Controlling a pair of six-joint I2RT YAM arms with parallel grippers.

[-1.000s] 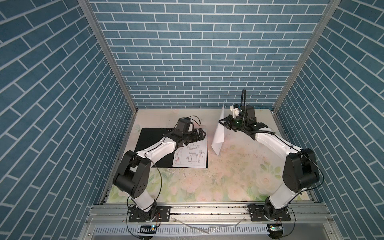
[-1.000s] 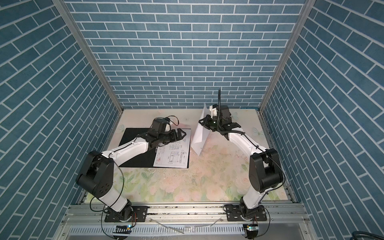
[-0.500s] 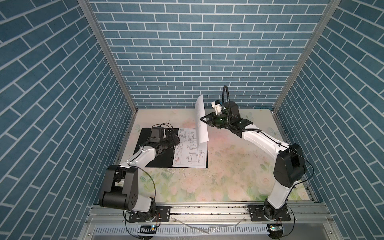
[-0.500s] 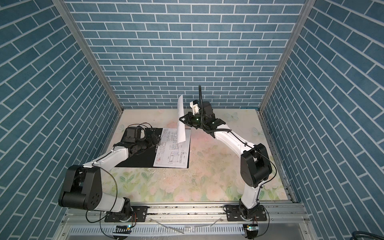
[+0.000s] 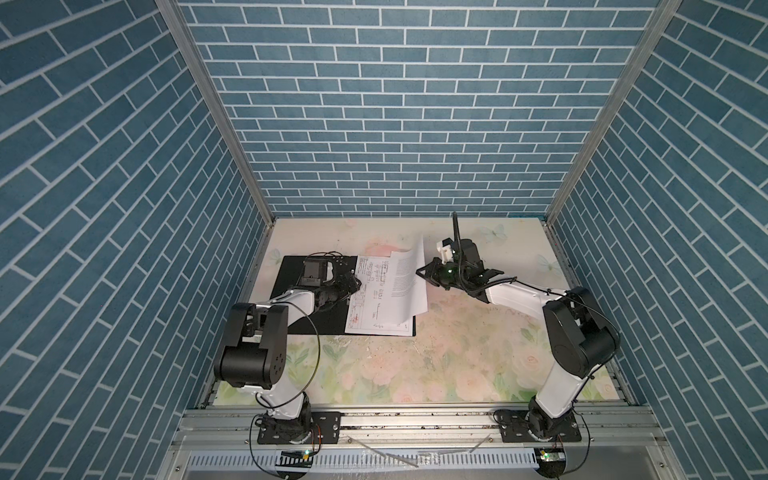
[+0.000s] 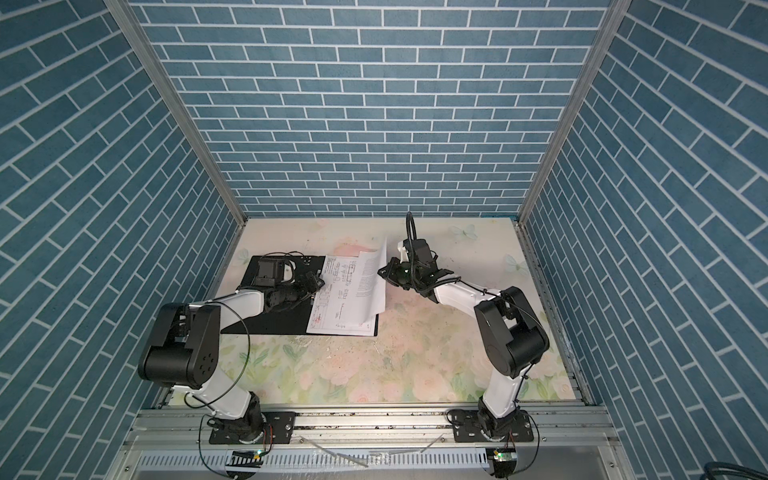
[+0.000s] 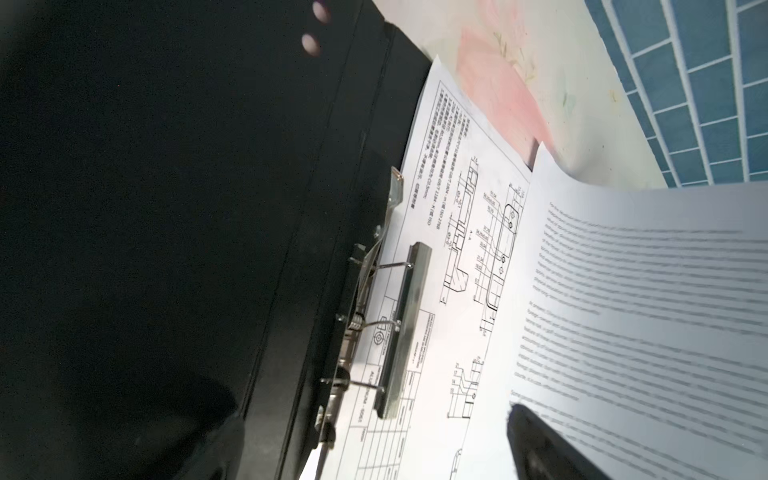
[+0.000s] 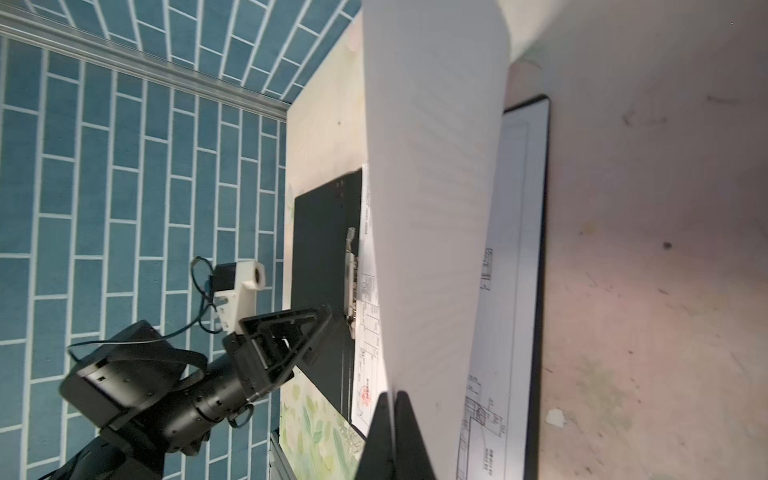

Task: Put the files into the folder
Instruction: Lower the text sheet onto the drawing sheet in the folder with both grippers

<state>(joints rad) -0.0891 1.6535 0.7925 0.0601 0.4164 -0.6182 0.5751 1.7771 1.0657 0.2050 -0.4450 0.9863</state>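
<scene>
The folder [image 5: 332, 323] [image 6: 270, 325] lies open and black side up on the left of the table. A drawing file [image 5: 374, 309] [image 6: 337, 312] lies on its right half. My right gripper [image 5: 420, 272] [image 6: 380, 272] [image 8: 392, 436] is shut on the edge of a text file [image 5: 409, 286] [image 6: 370, 286] [image 8: 432, 208], which slopes down over the drawing file. My left gripper [image 5: 353, 282] [image 6: 318, 282] [image 7: 374, 449] stands open and empty over the folder's spine, beside the metal clip [image 7: 399, 332]. In the left wrist view the text file [image 7: 644, 311] overlaps the drawing file [image 7: 457, 249].
The floral table top [image 5: 457, 353] stretches to the right and front of the folder. Blue brick walls [image 5: 395, 124] close in three sides. An aluminium rail [image 5: 415, 419] with both arm bases runs along the front edge.
My right gripper carried the text file left from beside the folder and lowered it over the drawing file. My left gripper drew back from the drawing file to the spine.
</scene>
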